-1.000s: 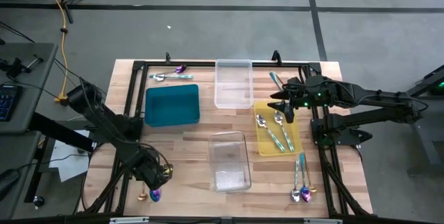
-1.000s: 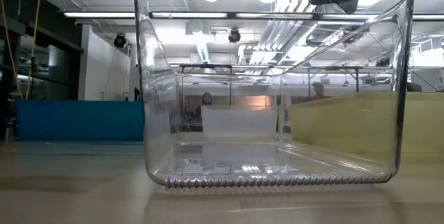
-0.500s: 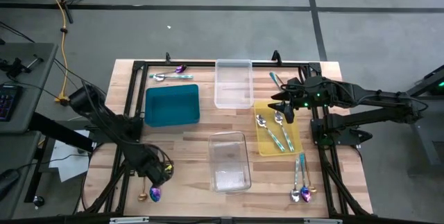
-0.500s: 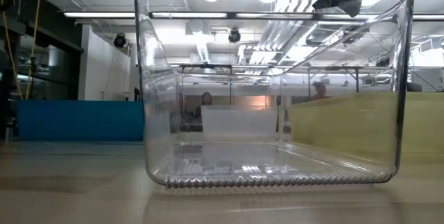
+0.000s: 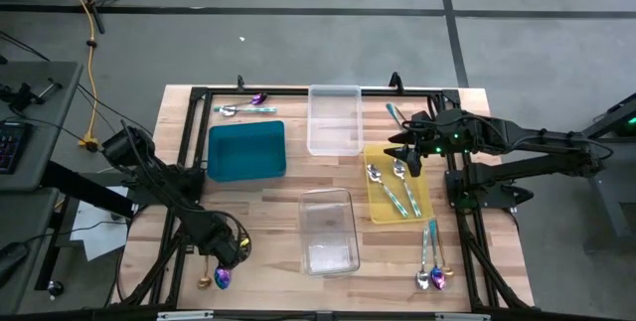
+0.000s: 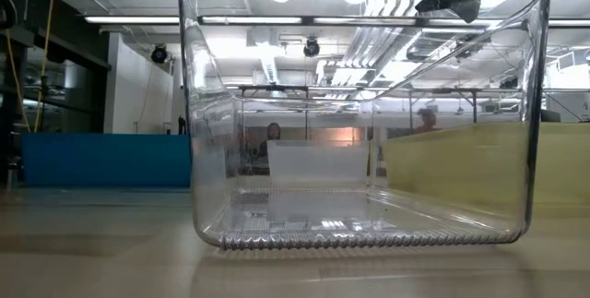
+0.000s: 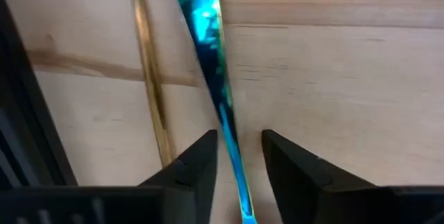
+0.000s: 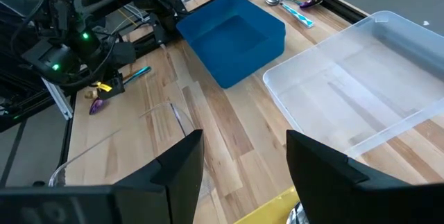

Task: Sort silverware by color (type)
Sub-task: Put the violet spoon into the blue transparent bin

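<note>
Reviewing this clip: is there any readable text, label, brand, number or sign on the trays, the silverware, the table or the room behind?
None can be read in any view.
Teal plastic tray, yellow plastic tray, two clear plastic trays: no print shows.
Iridescent spoon handle and gold handle between the left tool's fingers: no markings.
Room beyond the table in the low view: no legible signs.

Two dark, slim jointed arms — black cables looped along the links — the right arm (image 5: pixel 517 140) showing small green lights.
</note>
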`<state>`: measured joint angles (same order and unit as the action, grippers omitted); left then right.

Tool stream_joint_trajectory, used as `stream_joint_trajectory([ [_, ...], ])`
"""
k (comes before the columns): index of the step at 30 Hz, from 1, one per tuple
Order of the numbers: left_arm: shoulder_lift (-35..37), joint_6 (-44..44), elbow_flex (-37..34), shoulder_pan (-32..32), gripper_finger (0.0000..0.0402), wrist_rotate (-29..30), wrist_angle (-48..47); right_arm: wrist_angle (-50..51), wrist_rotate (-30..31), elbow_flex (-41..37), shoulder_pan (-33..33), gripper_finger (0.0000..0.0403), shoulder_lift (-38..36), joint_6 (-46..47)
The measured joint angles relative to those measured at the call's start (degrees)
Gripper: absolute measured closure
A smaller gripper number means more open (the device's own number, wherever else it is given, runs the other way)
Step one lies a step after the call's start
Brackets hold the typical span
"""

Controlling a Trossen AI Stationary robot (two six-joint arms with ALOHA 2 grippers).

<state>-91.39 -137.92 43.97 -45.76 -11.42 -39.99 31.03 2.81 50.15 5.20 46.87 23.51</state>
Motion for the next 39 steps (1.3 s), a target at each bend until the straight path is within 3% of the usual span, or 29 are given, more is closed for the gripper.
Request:
stream_joint_trajectory([
  [5,0.3,0.3,0.0,0.0,0.0383,0.8,0.7,0.0,0.0,0.0,0.0,0.0206,0.0,0.0],
  [12,5.8,4.9,-0.2,0.4,0.0389,3.3,1.3,0.0,0.0,0.0,0.0,0.0206,0.0,0.0],
  [18,20.2,18.8,1.5,2.2,0.0393,6.0,0.9,0.0,0.0,0.0,0.0,0.0206,0.0,0.0],
  [23,35.3,32.8,5.0,7.6,0.0393,21.1,0.6,-0.5,0.0,0.0,0.0,0.0206,0.0,-1.4],
  [27,43.9,49.4,7.4,15.2,0.0393,36.7,1.8,-1.6,0.0,0.0,0.0,0.0206,0.0,-1.5],
  [29,46.4,59.1,7.7,20.5,0.0393,40.6,6.0,-2.4,0.0,0.0,0.0,0.0206,0.0,-1.5],
  [33,47.2,77.6,7.7,31.7,0.0393,38.5,15.4,-4.6,0.0,0.0,0.0,0.0206,0.0,-1.5],
  [39,40.7,100.2,7.6,46.2,0.0393,24.4,27.1,-7.3,0.0,0.0,0.0,0.0206,0.0,-1.5],
])
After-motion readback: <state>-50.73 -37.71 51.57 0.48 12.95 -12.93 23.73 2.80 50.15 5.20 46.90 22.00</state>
